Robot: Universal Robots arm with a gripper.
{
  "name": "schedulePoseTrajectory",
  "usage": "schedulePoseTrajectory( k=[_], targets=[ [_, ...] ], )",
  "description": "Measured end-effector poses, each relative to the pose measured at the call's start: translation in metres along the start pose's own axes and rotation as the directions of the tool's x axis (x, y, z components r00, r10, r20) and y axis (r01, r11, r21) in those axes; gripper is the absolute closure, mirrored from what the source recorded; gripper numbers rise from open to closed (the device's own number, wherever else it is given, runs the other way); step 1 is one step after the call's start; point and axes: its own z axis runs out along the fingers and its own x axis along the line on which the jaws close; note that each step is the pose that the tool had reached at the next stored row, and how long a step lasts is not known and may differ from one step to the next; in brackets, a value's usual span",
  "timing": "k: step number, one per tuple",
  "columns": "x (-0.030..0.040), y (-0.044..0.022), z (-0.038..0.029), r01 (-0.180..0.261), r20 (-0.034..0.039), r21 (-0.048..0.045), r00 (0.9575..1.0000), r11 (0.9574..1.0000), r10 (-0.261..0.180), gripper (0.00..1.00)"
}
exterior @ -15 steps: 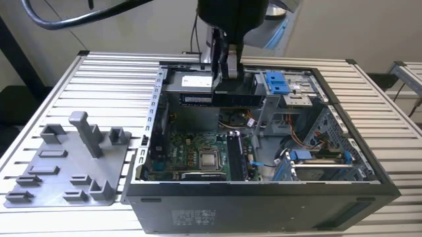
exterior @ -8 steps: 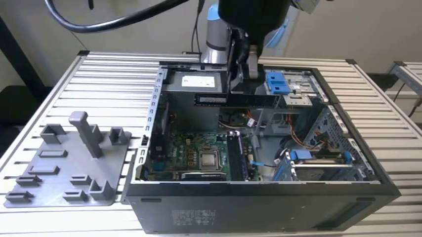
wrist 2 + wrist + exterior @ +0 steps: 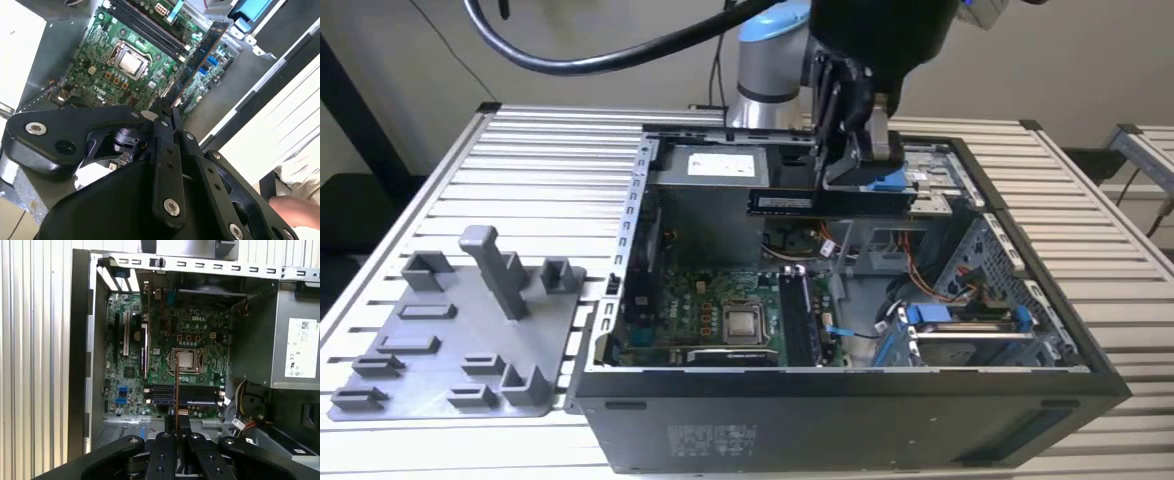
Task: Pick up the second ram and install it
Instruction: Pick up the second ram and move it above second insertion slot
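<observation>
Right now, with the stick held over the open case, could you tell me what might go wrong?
1. The second ram, clamped in the gripper, looks crosswise to the memory slots; lowered so, it could strike them.
2. It seems gripped only near its middle, so it may tilt under pressing.

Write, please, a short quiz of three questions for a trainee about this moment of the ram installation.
1. True or false: the hand is shut on the second ram.
2. Where is the second ram? A) seated in a slot; B) held over the motherboard; C) lying on the table.
3. In the exterior view, on which side of the computer case does the grey fixture tray stand?

Key: 1 true; 2 B; 3 the exterior view's left.
</observation>
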Motion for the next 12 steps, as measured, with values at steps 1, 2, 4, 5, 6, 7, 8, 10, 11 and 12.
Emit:
schedulePoseTrajectory(
  k=[1,2,4,5,6,7,8,10,11,12],
  targets=[
    [0.0001,-0.0032,0.0000,0.000,0.0000,0.0000,1.0000,1.0000,0.000,0.86],
    [0.0001,-0.0063,-0.0001,0.000,0.0000,-0.0001,1.0000,1.0000,0.000,0.86],
    [0.0002,-0.0126,-0.0002,0.000,-0.0001,-0.0002,1.0000,1.0000,0.000,0.86],
    [0.0002,-0.0157,-0.0003,0.000,-0.0001,-0.0003,1.0000,1.0000,0.000,0.86],
    [0.0003,-0.0187,-0.0003,0.000,-0.0001,-0.0004,1.0000,1.0000,0.000,0.86],
    [0.0003,-0.0217,-0.0004,0.000,0.0000,-0.0004,1.0000,1.0000,0.000,0.86],
    [0.0003,-0.0248,-0.0004,0.000,0.0000,-0.0004,1.0000,1.0000,0.000,0.86],
    [0.0004,-0.0306,-0.0006,0.000,-0.0001,-0.0005,1.0000,1.0000,0.000,0.86],
    [0.0005,-0.0334,-0.0006,0.000,0.0000,-0.0005,1.0000,1.0000,0.000,0.86],
    [0.0005,-0.0361,-0.0006,0.000,0.0000,-0.0006,1.0000,1.0000,0.000,0.86]
  ],
)
